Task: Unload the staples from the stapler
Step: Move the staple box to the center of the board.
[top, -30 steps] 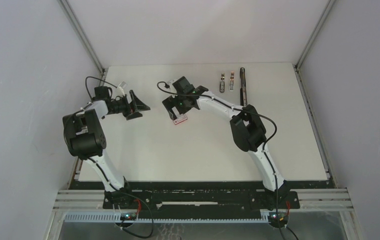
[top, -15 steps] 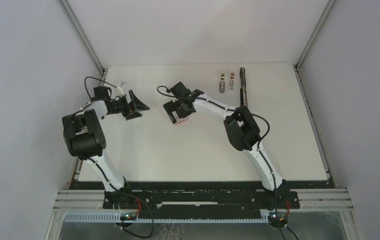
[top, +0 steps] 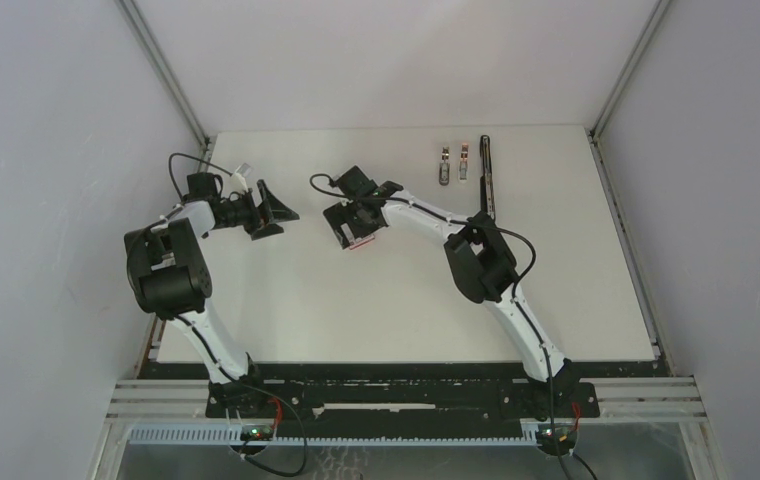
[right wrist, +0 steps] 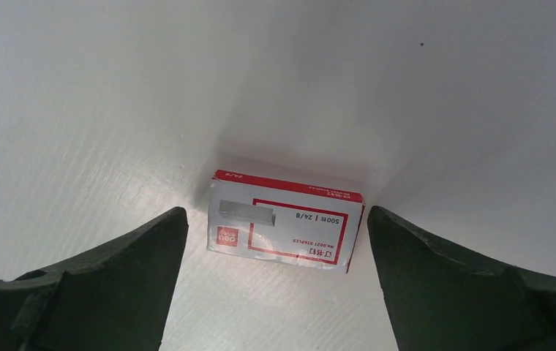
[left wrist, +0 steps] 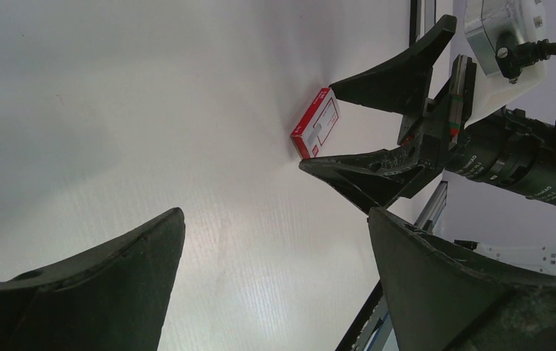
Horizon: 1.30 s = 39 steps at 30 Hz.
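Note:
The long black stapler (top: pixel 487 172) lies at the back right of the table. Just left of it are two small metal nail clippers. My right gripper (top: pixel 354 224) hangs open near the table's middle, far left of the stapler. In the right wrist view the right gripper (right wrist: pixel 275 213) straddles a small red-and-white staple box (right wrist: pixel 284 220), its fingertips apart from the box on both sides. My left gripper (top: pixel 274 212) stands open at the left, and in the left wrist view the left gripper (left wrist: pixel 275 213) has only bare table between its fingers.
The staple box (top: pixel 361 244) lies flat on the white table (top: pixel 406 300); the left wrist view shows the box (left wrist: pixel 316 123) between the right gripper's fingers (left wrist: pixel 399 69). Grey walls close off the back and both sides of the table.
The right arm has come down a little and settled over the staple box, so the box now sits between its fingers. The left arm has not moved.

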Each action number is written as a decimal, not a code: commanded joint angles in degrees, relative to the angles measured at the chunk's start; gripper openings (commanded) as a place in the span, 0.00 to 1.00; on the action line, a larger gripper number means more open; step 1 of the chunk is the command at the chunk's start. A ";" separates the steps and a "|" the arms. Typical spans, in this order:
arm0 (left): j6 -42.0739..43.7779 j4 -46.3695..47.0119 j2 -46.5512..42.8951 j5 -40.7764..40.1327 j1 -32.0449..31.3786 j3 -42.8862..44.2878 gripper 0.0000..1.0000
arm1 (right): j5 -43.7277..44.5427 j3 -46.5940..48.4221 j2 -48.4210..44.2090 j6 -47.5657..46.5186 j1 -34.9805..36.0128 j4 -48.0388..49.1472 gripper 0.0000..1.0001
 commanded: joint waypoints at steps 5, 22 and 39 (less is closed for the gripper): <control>-0.40 1.40 0.11 0.84 0.45 0.89 1.00 | 3.10 1.65 0.45 1.12 0.77 0.09 0.82; -0.50 1.40 0.82 1.11 0.65 0.97 1.00 | 12.42 -2.14 -3.42 0.86 -1.85 1.79 0.75; -0.54 1.40 1.19 0.97 0.63 1.01 1.00 | 17.75 -3.89 -5.52 3.23 -11.64 2.67 0.72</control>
